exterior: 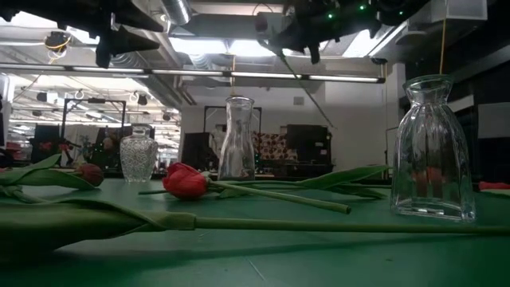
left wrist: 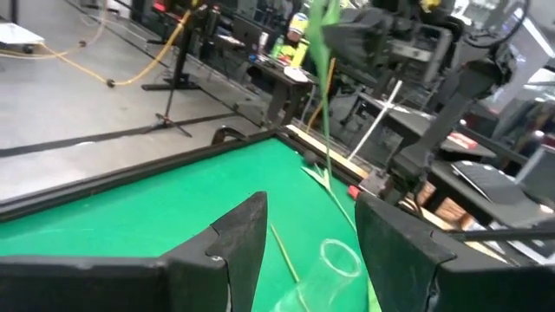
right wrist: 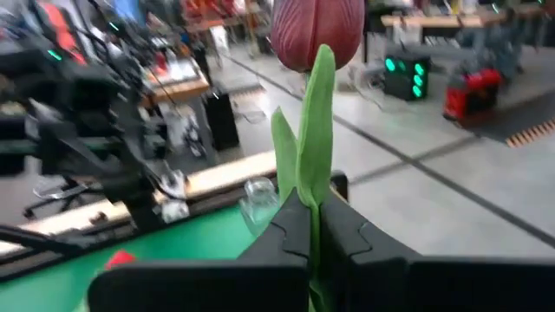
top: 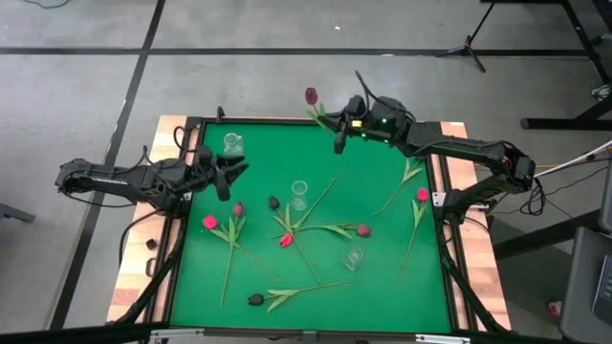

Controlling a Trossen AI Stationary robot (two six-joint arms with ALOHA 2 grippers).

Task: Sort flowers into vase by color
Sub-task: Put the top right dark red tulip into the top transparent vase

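My right gripper (top: 341, 125) is up over the table's far edge, shut on a mauve-headed tulip (top: 311, 96) whose head reaches out past that edge. In the right wrist view the head (right wrist: 316, 30) and leaves (right wrist: 316, 121) rise beyond the shut fingers. My left gripper (top: 226, 178) hovers open near the table's left side, beside the far-left glass vase (top: 232, 143). Two more glass vases stand at mid-table (top: 299, 194) and nearer the front (top: 354, 258). Several tulips lie flat on the green mat, with pink-red (top: 209, 222), mauve (top: 238, 208) and near-black (top: 255, 299) heads. My right gripper pinches the tulip's stem (right wrist: 310, 227) between its two fingers, just below the leaves. The flower is lifted clear of the table. Its head points up and away past the fingertips, and the thin lower stem (exterior: 307, 84) trails down below the gripper.
More tulips lie toward the right: a maroon head (top: 363, 230), a pink one (top: 422, 194) and a red one (top: 285, 240), stems crossing at mid-table. A raised dark rim (top: 287, 121) frames the mat. Stands and equipment fill the room beyond.
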